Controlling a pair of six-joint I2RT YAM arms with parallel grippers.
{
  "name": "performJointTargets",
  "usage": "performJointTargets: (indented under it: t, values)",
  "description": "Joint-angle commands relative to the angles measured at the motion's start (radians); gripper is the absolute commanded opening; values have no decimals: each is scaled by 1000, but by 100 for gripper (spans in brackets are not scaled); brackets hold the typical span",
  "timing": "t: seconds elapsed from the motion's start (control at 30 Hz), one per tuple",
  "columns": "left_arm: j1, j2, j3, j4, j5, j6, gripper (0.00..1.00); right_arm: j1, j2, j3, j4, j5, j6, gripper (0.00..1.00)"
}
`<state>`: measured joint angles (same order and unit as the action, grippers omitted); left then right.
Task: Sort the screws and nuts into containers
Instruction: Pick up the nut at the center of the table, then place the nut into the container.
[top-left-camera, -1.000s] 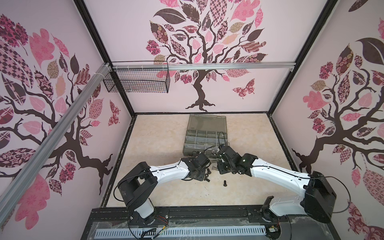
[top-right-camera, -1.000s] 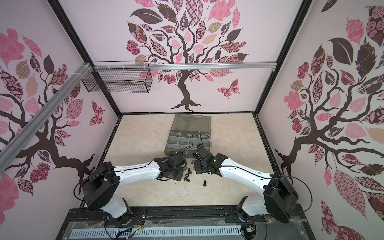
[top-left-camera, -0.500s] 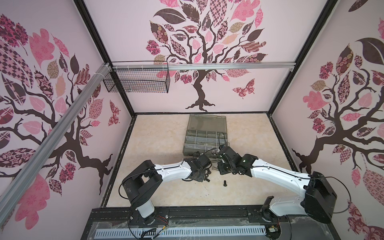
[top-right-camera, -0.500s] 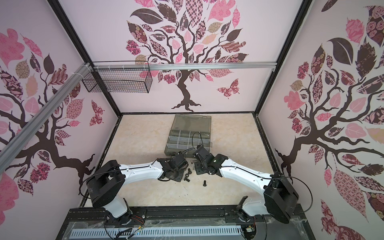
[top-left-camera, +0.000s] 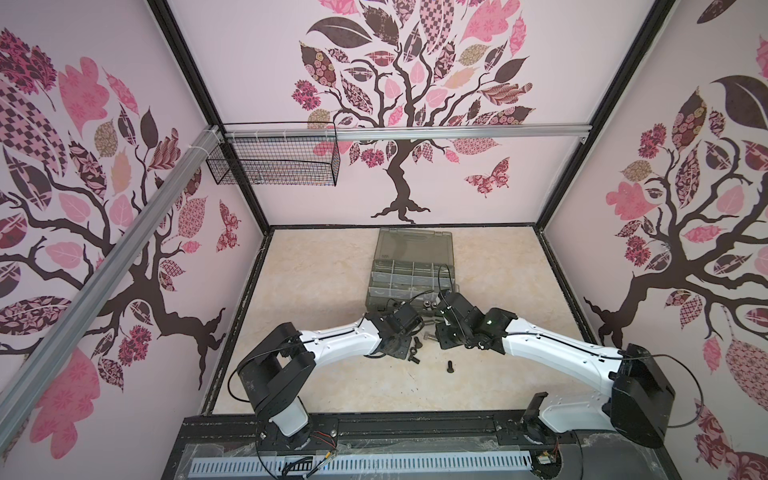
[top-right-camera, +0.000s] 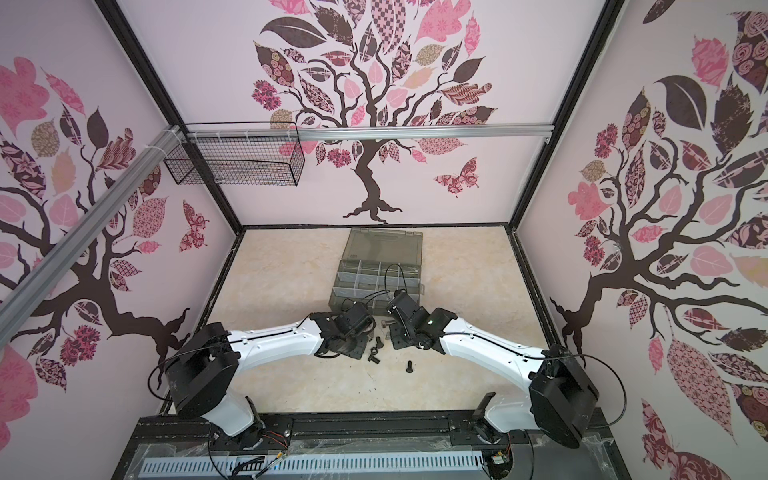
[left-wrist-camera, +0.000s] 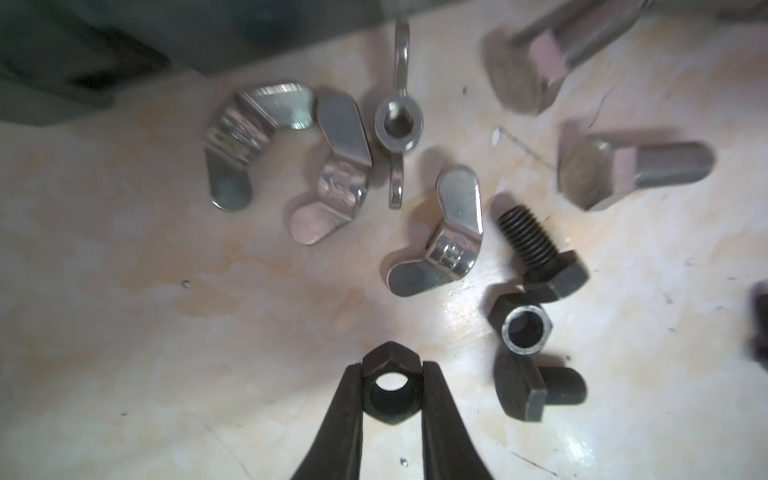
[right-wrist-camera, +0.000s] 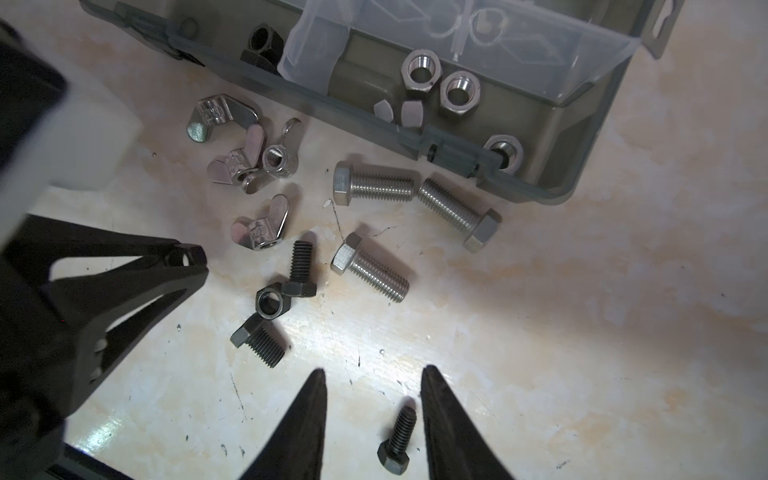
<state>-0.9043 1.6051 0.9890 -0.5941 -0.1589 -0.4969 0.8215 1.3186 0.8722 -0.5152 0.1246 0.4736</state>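
Midway across the worktop (top-left-camera: 316, 291), just off the near wall of the organizer case (top-left-camera: 413, 246), whose lid lies open toward the far edge, loose hardware lies in a small heap between the two arms. The left gripper (left-wrist-camera: 391, 368) is clamped on a black hex nut (left-wrist-camera: 390, 392), one finger against each of two opposite flats, the bore facing the wrist camera; whether that nut rests on the worktop or sits just clear of it is hard to tell. Just beside it lie four silver wing nuts (left-wrist-camera: 440, 232), three bunched close together and the fourth apart, nearer to the left gripper. A loose hex nut (right-wrist-camera: 270, 302) sits between two black bolts (right-wrist-camera: 300, 270), touching the heads of both. Three silver bolts (right-wrist-camera: 374, 188) lie on their sides closest to the case, two just under its wall and nearly tip to tip. The right gripper (right-wrist-camera: 372, 370) hangs with its jaws apart and nothing between the tips; a lone black bolt (right-wrist-camera: 398, 440) shows on the worktop through the gap, apart from the heap toward the near edge. Inside the case, the compartment at the corner nearest the right arm holds three silver hex nuts (right-wrist-camera: 419, 66), and a stored black nut (right-wrist-camera: 262, 39) shows in the compartment next to it
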Motion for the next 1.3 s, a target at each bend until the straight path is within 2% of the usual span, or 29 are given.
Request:
performJointTargets:
  t: [0.0, 0.1, 0.27, 0.5, 0.67, 0.9, 1.07, 1.27]
  values:
    - [76, -63, 91, -7, -11, 49, 17, -5, -47, 20, -29, 26, -1, 41]
    - [140, -42, 179, -36, -4, 103, 17, -4, -47, 22, -29, 27, -2, 41]
    - [211, 72, 336, -79, 31, 159, 17, -4, -46, 21, -30, 21, 6, 41]
    - [242, 227, 461, -94, 59, 181, 18, -5, -67, 7, -42, 16, 18, 41]
    - [260, 279, 480, -81, 83, 165, 21, -5, -87, -5, -57, 23, 22, 41]
    - [272, 278, 485, -64, 102, 147, 39, -5, -107, -21, -65, 34, 26, 41]
    - [273, 246, 457, -65, 106, 142, 40, -5, -109, -27, -62, 33, 30, 41]
    - [274, 105, 345, -35, 100, 123, 40, -4, -111, -47, -57, 39, 31, 41]
